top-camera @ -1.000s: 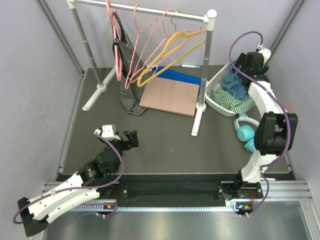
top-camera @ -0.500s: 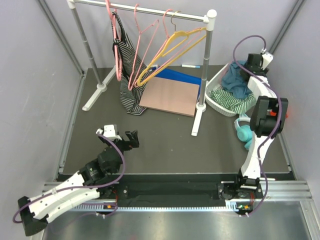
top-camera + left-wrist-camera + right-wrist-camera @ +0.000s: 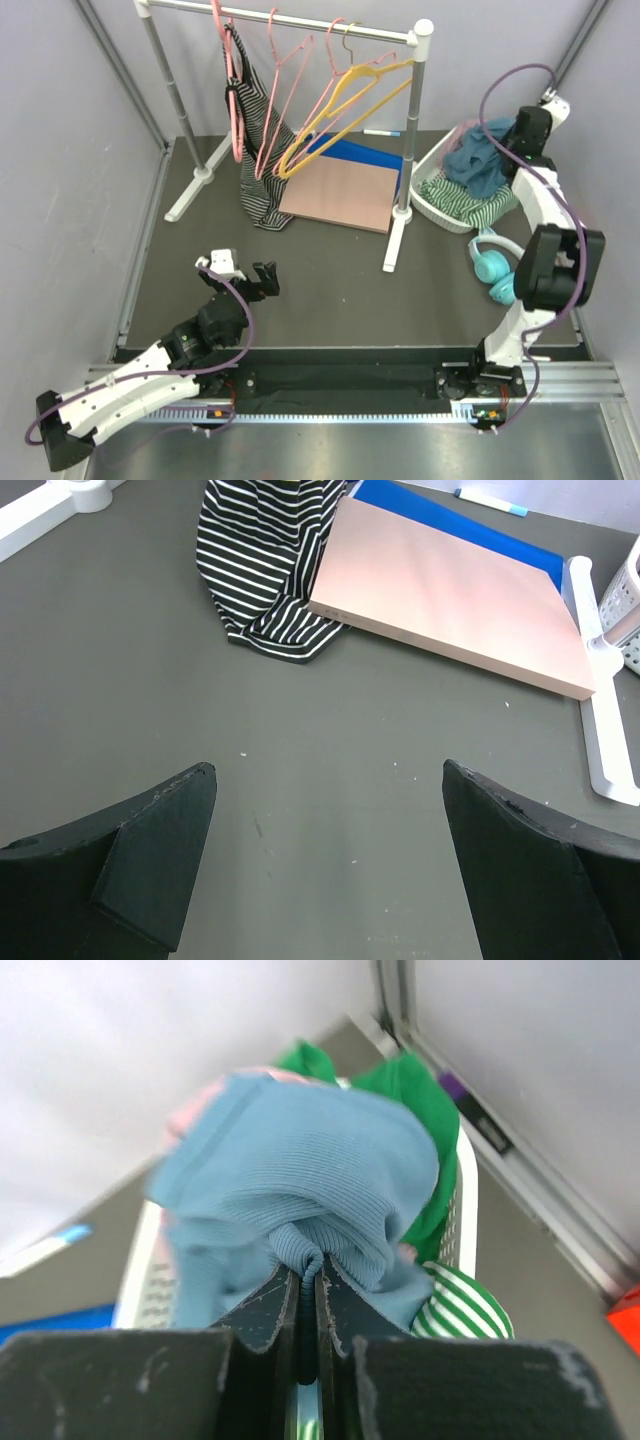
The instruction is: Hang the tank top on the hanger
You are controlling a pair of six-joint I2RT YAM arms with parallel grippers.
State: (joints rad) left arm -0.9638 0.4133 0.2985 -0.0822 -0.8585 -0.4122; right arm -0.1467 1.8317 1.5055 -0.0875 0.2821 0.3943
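The dark worktop [image 3: 330,290] carries a white rack [image 3: 410,150] along its far edge, and nothing on either has shifted in the last second. The change is at the far right corner. There, above the white basket [image 3: 430,205], the right arm has swung back and up toward the corner wall, drawing cloth with it.

The tank top [image 3: 480,165] now hangs higher than it did 1 second ago. Most of it is still in the basket [image 3: 140,1260], and its lower folds may touch the green striped cloth inside. In the right wrist view the tank top [image 3: 300,1190] is a teal-blue ribbed knit, bunched into 1 soft lump with a seamed edge across the top. It is not spread out, so neither armhole can be picked out.

The yellow-orange hanger [image 3: 322,111] hangs tilted on the rack's rail, well apart from the garment and bare.

The right gripper [image 3: 308,1280] is clenched on a small pinched fold of the tank top, so the lift out of the basket has only just begun and the carry to the hanger comes next. The left gripper [image 3: 330,780] waits near the near left corner, fingers spread with nothing between them.
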